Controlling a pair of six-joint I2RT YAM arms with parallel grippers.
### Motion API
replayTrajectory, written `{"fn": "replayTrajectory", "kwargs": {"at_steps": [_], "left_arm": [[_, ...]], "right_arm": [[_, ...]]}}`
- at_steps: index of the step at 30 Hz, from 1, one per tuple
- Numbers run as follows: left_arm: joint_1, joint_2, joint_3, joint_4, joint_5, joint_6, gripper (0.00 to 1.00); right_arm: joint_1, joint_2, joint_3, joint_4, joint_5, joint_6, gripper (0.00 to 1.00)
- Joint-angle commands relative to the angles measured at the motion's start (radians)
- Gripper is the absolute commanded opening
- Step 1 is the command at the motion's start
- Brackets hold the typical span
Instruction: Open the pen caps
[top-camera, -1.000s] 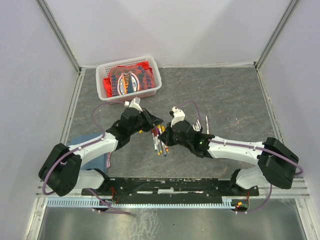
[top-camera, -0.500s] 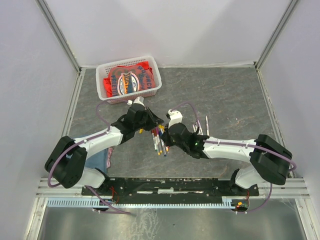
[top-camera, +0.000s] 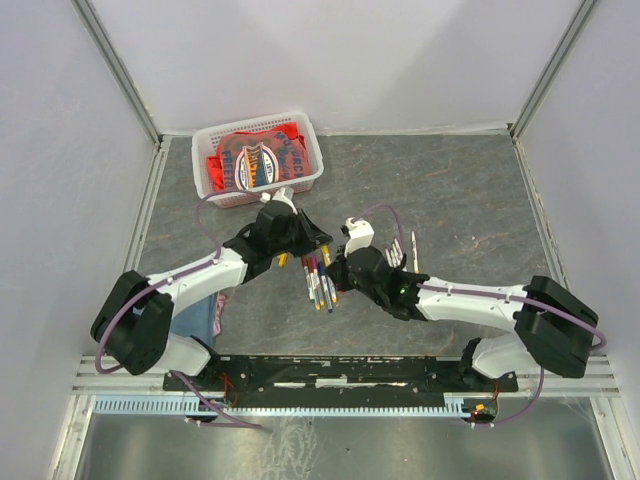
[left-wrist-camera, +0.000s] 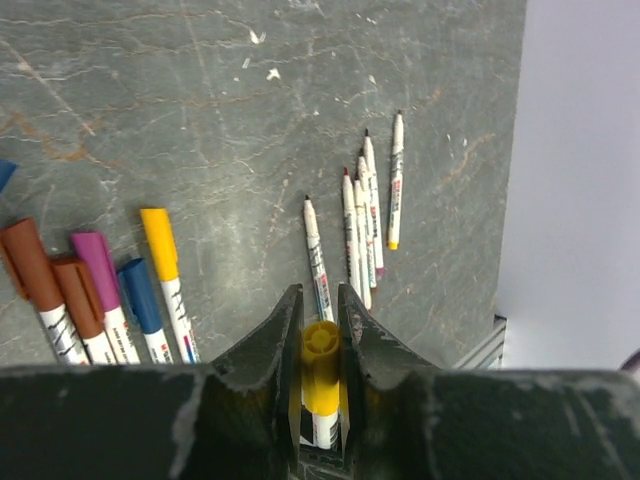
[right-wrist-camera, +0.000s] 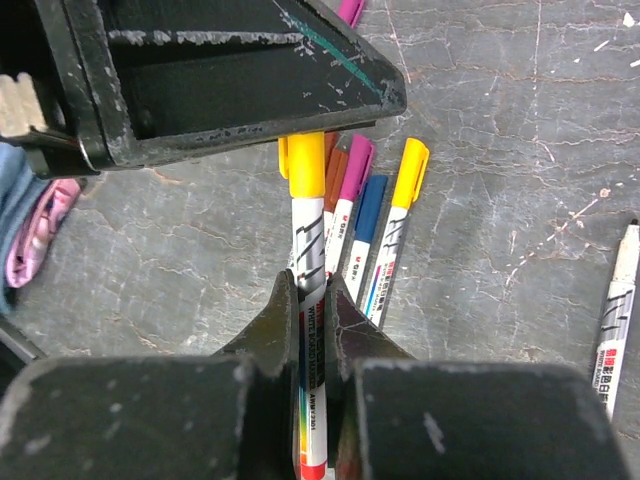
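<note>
My left gripper (left-wrist-camera: 320, 303) is shut on the yellow cap (left-wrist-camera: 321, 362) of one pen. My right gripper (right-wrist-camera: 311, 284) is shut on that pen's white barrel (right-wrist-camera: 312, 345), and the yellow cap (right-wrist-camera: 302, 160) runs up into the left gripper's jaws. The cap still sits on the barrel. In the top view the two grippers (top-camera: 305, 240) (top-camera: 335, 263) meet above a row of capped pens (top-camera: 320, 282). That row has brown (left-wrist-camera: 27, 262), purple (left-wrist-camera: 97, 258), blue (left-wrist-camera: 138, 290) and yellow (left-wrist-camera: 158, 240) caps.
Several uncapped white pens (left-wrist-camera: 358, 215) (top-camera: 402, 250) lie on the table to the right of the grippers. A white basket (top-camera: 312, 165) holding a red printed cloth (top-camera: 255, 160) stands at the back left. A blue cloth (top-camera: 198, 305) lies under the left arm.
The left arm has reached a little farther back. Both grippers stay closed on the same yellow-capped pen. The pens on the table have not moved.
</note>
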Motion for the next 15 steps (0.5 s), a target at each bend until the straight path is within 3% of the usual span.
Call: {"fn": "replayTrajectory", "kwargs": {"at_steps": [1, 10, 15], "left_arm": [[0.089, -0.02, 0.034, 0.122, -0.131, 0.138, 0.03], [0.162, -0.014, -0.019, 0.239, -0.013, 0.125, 0.03], [0.16, -0.029, 0.022, 0.095, -0.072, 0.209, 0.03]], "right_arm": [[-0.001, -0.083, -0.058, -0.033, -0.094, 0.036, 0.01], [-0.028, -0.095, -0.102, 0.076, -0.199, 0.079, 0.01], [-0.045, -0.131, -0.078, -0.057, -0.096, 0.05, 0.01]]}}
